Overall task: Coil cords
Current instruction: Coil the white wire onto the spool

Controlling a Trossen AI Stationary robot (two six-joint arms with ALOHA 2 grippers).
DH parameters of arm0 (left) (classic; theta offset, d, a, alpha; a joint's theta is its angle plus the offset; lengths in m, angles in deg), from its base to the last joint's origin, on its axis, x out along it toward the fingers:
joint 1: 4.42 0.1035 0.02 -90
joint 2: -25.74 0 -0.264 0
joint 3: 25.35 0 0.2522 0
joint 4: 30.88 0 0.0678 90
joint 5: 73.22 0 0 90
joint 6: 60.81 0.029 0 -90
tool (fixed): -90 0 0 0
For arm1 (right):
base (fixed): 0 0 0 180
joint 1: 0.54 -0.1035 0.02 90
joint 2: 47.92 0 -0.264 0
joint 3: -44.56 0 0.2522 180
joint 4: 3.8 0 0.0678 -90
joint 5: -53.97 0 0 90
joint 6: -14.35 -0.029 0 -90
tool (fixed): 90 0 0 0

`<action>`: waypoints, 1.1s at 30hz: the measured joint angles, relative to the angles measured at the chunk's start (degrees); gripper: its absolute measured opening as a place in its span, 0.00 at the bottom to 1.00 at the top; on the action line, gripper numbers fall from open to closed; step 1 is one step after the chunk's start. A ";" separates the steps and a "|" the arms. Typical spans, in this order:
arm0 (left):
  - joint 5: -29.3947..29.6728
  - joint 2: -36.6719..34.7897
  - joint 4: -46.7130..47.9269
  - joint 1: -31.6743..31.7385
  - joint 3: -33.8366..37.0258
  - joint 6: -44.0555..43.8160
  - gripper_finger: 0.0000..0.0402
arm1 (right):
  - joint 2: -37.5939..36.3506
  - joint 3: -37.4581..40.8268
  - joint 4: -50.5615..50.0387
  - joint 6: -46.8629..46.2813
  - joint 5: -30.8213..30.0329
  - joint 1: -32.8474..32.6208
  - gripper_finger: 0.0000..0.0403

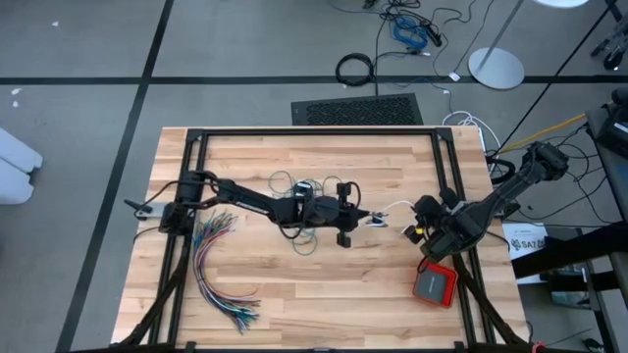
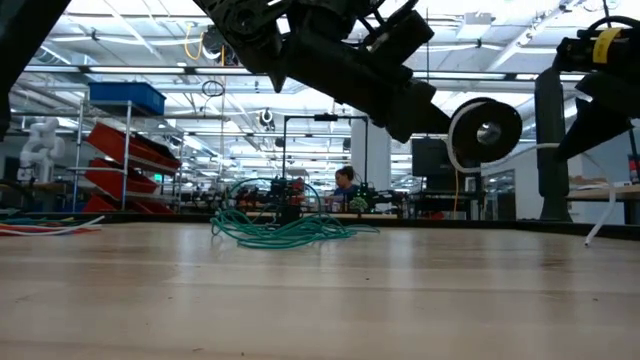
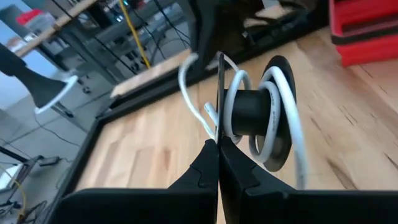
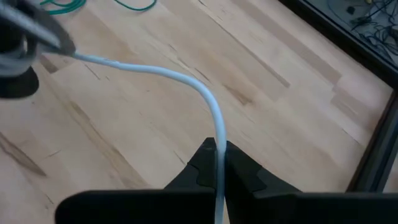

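My left gripper (image 1: 370, 218) is over the table's middle, shut on a black spool (image 2: 485, 130) that carries turns of white cord (image 3: 273, 93). The white cord (image 1: 392, 208) runs from the spool toward the table's right, to my right gripper (image 1: 413, 232), which is shut on it. The teal-green cord (image 2: 280, 228) (image 1: 290, 182) lies in a loose heap on the table, under and behind my left arm. A black cord lies coiled on the floor beyond the table's far edge. My left gripper pinches the spool's thin near flange (image 3: 220, 93) by its edge between its two fingers (image 3: 202, 168). The fingers come nearly level from the table's left. The spool hangs clear of the table with its axis about level. My right gripper pinches the white cord (image 4: 217, 140) between its two fingers (image 4: 239, 165), a single strand running along them. The fingers slant down from the table's right. From the hold the cord arcs through the air, slack, to the spool (image 4: 15, 56).
A fanned bundle of many-coloured wires (image 1: 221, 270) lies at the table's near left. A red box (image 1: 435, 284) sits at the near right beside my right arm. A black frame (image 1: 314, 132) borders the table's far edge and sides.
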 joint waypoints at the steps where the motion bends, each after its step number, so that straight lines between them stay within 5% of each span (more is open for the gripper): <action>1: 0.00 -0.20 1.39 -0.06 0.00 0.00 0.00 | -0.18 0.00 0.02 -0.02 0.01 -0.08 0.00; 12: 9.00 -0.34 11.91 0.12 -0.04 2.41 0.00 | -0.35 0.00 0.39 -0.02 0.20 -0.12 0.00; 20: 9.91 -0.34 16.37 0.65 -0.04 4.00 0.00 | -0.35 0.00 1.17 0.24 -0.78 -0.12 0.00; 33: 19.34 -0.34 15.41 3.66 -0.04 5.93 0.00 | -2.69 -0.04 19.16 13.95 -6.58 -0.08 0.00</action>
